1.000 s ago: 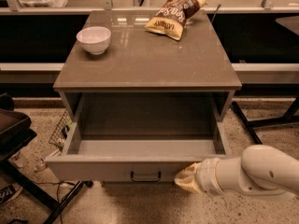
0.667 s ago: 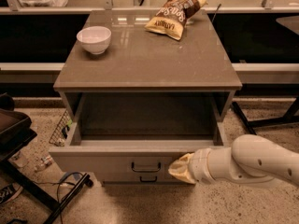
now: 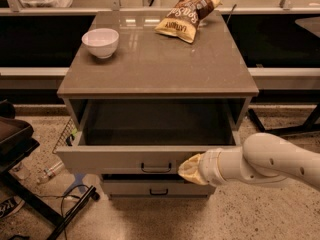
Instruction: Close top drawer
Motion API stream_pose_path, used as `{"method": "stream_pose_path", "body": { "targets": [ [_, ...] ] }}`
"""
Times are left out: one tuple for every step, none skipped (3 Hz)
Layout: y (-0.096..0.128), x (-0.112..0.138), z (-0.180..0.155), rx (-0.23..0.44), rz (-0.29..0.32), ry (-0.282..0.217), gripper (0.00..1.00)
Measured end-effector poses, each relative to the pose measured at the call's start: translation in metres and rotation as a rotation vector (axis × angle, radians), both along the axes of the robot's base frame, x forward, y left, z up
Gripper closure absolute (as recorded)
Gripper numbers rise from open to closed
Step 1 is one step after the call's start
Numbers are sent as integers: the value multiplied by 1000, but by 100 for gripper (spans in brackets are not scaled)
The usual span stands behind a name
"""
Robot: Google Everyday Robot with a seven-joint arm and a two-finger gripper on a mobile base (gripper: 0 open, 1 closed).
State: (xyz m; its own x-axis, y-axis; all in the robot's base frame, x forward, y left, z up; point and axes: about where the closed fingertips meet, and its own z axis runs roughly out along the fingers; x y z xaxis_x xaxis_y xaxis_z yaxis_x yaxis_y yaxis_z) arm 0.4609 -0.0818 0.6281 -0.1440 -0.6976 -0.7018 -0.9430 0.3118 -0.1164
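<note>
Currently arm stretched low frm right, hand against top drawer front, beside handle; gripper shut.

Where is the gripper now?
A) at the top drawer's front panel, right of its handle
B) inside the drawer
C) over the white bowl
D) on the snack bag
A: the gripper is at the front of the open top drawer, just right of its handle.
</note>
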Motion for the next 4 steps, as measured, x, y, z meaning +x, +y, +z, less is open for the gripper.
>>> {"method": "stream_pose_path", "body": {
  "targets": [
    [-20, 30, 1, -19, -15, -21, 100],
    [-21, 32, 1, -18, -16, -23, 100],
    [-48, 77, 6, -6, -35, -54, 100],
    [-58, 94, 3, 1, -37, -60, 100]
  ]
}}
